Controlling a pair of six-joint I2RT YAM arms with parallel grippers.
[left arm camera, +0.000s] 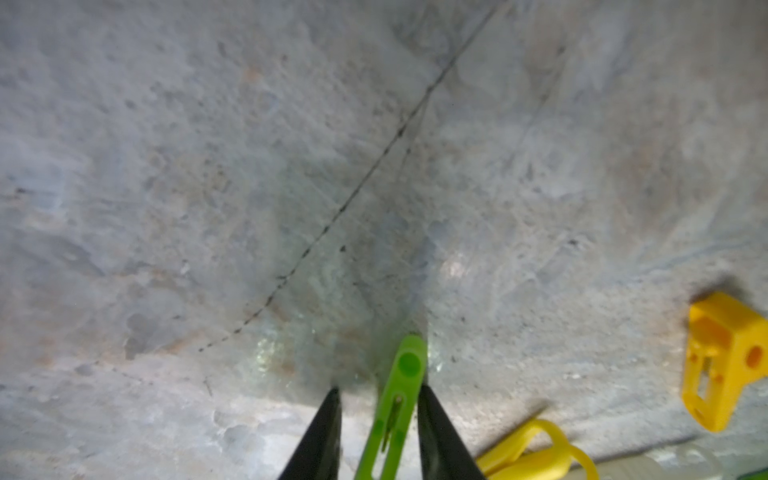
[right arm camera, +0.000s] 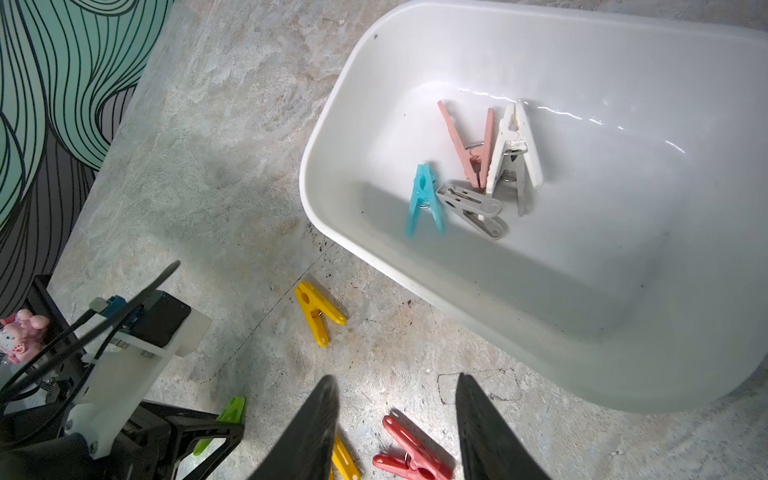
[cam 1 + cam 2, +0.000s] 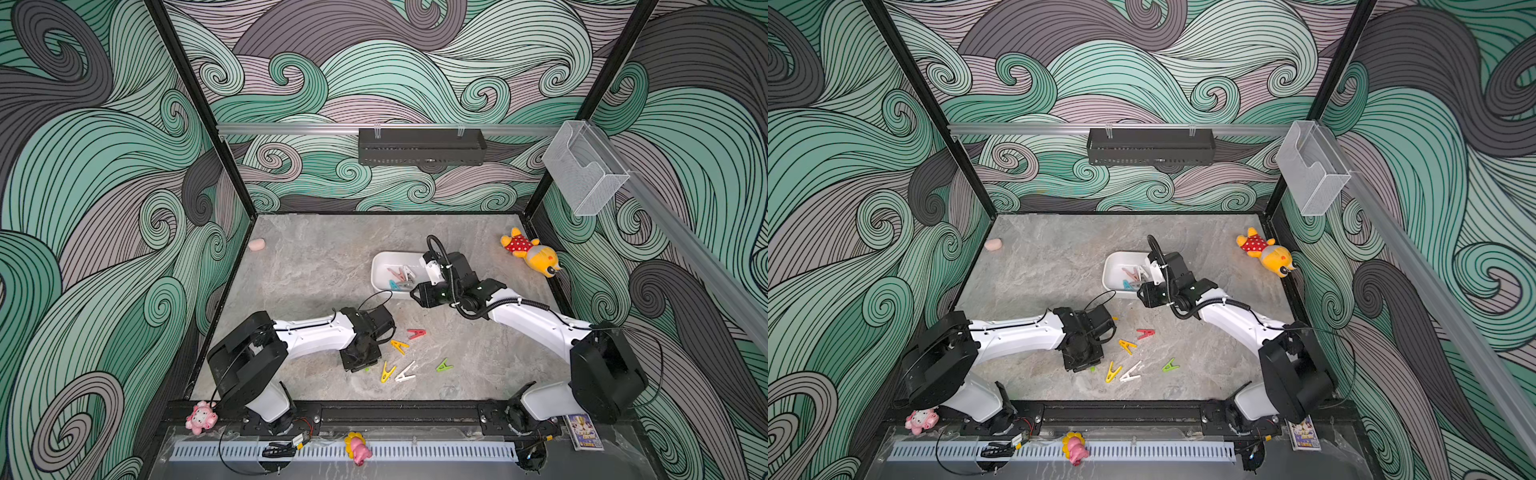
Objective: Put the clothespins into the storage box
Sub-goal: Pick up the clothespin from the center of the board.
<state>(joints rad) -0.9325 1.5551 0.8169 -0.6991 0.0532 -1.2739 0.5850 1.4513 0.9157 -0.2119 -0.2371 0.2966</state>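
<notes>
Marble table (image 3: pixel 316 266): left gripper (image 1: pixel 379 388) straddles green peg (image 1: pixel 409 365), slit on one side (grip unclear). Right gripper (image 2: pixel 397 377) spread, empty, beside box (image 2: pixel 316 166) holding five pegs (image 2: pixel 469 174); loose pegs (image 3: pixel 399 345) between the arms.

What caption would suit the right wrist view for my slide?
Clothespins lie in the white storage box; the open right gripper hovers above the table beside it.

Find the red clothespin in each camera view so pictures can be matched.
In a top view: red clothespin on the table, robot side of the storage box.
In a top view: same spot.
Left wrist: not in it.
Right wrist: pin seen between the right gripper's open jaws.
Shared landmark: that storage box.
</notes>
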